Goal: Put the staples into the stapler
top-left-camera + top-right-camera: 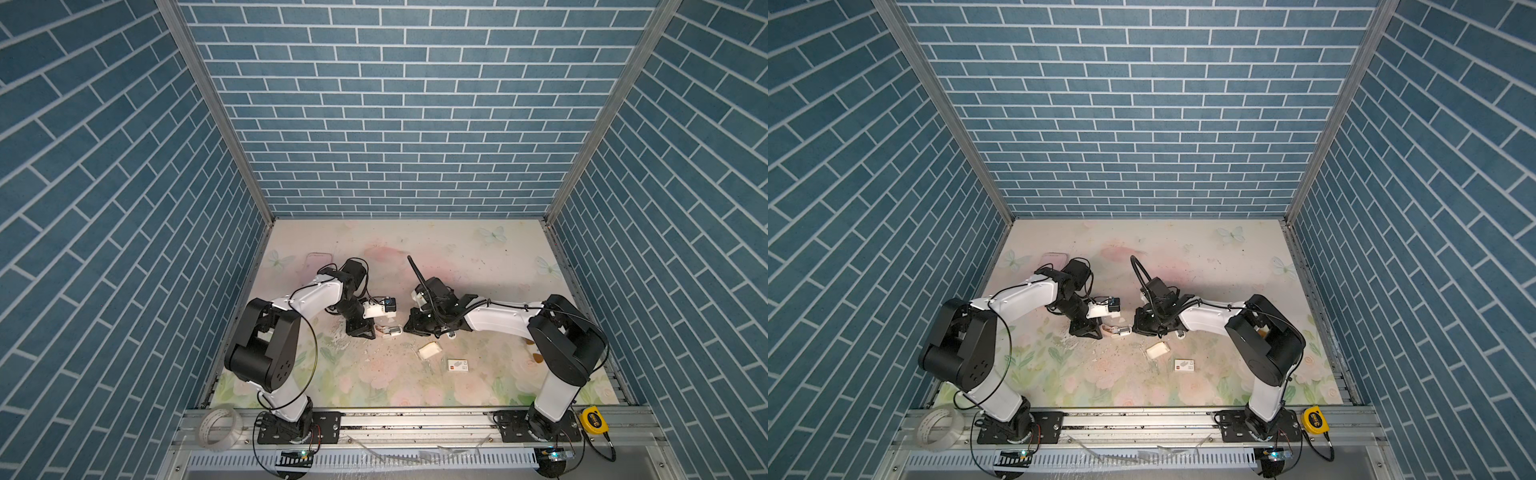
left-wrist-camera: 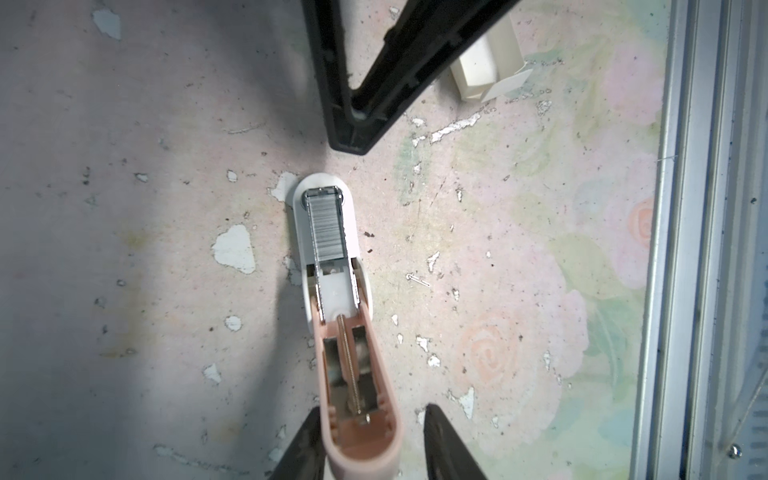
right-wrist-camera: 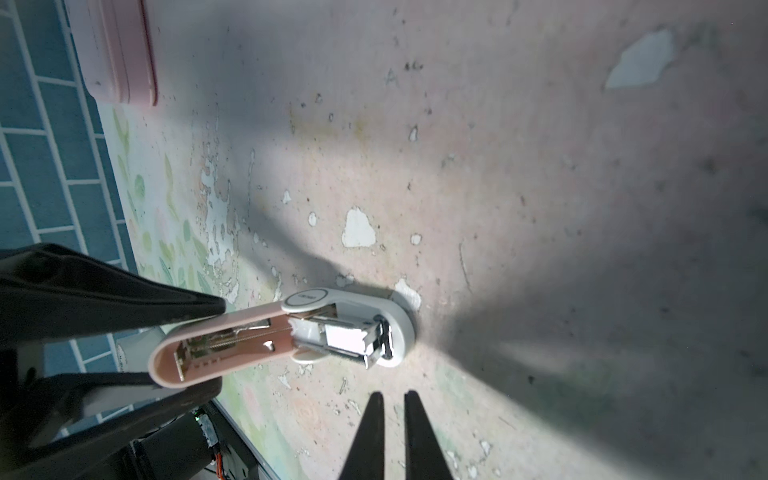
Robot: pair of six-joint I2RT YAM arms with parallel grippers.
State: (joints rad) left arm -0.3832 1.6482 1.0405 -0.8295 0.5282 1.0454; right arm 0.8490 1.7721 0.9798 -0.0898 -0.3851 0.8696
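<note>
Staples [image 2: 326, 232] in channel of open stapler [image 2: 332, 291], white card tray [image 2: 478, 68] nearby.

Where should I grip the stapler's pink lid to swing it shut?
Pinch the pink lid near its rounded free end, across its long side walls, coming in from behind that end, as the open left gripper straddles it. Those walls look flat and parallel, clear of the staples in the white base.

Bright patch at the stapler [image 3: 291, 336], broad soft shadows either side, glare on its staples [image 3: 347, 336], wrist-view corners dim
</note>
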